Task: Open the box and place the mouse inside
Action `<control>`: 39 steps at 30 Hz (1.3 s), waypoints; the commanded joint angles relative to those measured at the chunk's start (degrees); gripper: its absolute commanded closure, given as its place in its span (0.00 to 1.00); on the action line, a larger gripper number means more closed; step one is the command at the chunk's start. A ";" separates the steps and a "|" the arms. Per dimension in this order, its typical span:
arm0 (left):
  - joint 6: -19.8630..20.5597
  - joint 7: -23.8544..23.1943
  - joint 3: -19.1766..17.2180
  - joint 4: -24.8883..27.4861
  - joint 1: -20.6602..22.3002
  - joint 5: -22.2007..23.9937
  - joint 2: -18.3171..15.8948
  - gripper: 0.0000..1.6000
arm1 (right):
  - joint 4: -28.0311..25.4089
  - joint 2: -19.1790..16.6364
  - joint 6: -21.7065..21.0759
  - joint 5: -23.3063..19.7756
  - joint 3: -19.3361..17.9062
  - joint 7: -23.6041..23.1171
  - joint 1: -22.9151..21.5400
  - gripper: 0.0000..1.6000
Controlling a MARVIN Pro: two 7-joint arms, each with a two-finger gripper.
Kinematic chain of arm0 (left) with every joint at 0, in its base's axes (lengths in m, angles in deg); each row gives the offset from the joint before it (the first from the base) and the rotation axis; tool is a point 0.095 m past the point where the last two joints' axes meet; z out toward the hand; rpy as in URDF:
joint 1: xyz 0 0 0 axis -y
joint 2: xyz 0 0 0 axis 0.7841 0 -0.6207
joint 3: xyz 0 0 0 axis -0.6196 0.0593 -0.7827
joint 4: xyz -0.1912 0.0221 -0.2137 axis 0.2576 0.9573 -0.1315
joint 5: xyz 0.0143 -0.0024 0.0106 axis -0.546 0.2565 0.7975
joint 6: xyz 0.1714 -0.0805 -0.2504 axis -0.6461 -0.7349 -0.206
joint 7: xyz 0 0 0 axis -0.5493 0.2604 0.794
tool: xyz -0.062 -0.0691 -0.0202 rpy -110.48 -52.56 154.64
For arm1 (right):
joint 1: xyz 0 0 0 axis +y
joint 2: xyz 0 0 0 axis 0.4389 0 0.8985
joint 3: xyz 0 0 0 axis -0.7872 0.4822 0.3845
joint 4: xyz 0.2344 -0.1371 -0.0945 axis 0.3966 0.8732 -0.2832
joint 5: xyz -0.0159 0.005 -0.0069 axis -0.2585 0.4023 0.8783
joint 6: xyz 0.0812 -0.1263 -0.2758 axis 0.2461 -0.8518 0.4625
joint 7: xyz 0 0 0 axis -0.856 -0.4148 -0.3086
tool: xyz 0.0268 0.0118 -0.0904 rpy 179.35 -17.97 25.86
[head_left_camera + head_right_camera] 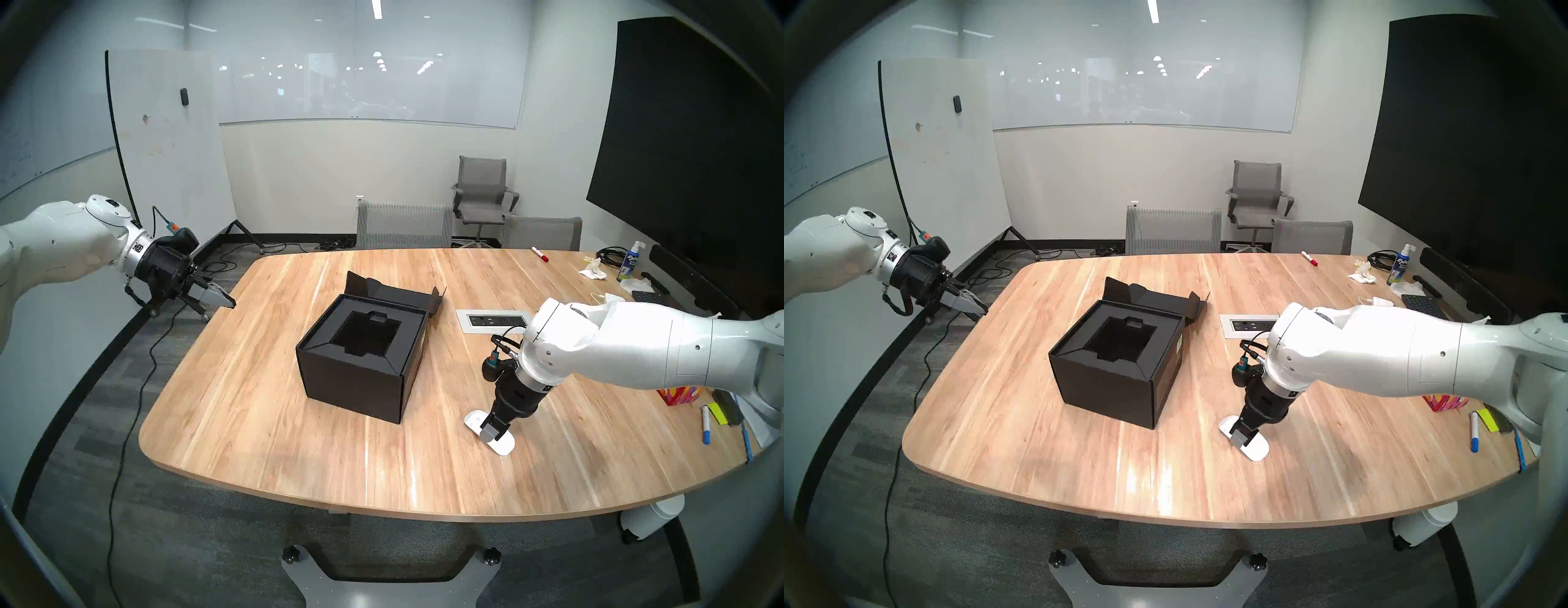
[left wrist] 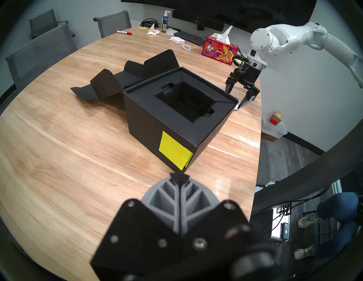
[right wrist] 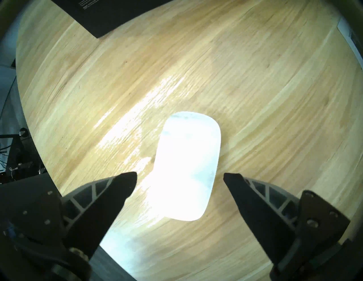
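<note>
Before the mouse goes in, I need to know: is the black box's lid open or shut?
Open. The box has its flap lid folded back onto the table behind it, and the recessed insert is exposed and looks empty.

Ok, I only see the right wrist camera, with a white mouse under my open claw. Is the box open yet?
Observer: Yes. The box is open, with its lid folded back behind it.
Child: Is something in it?
Observer: The hollow in the middle looks empty.
Child: Where's the other claw?
Observer: The left claw is shut on nothing, up by the table's far left edge, away from the box.
</note>
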 commanded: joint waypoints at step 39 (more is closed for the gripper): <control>-0.16 0.02 0.27 0.09 1.37 0.76 0.18 1.00 | 3.90 3.18 1.43 -0.06 1.00 -0.35 1.81 0.00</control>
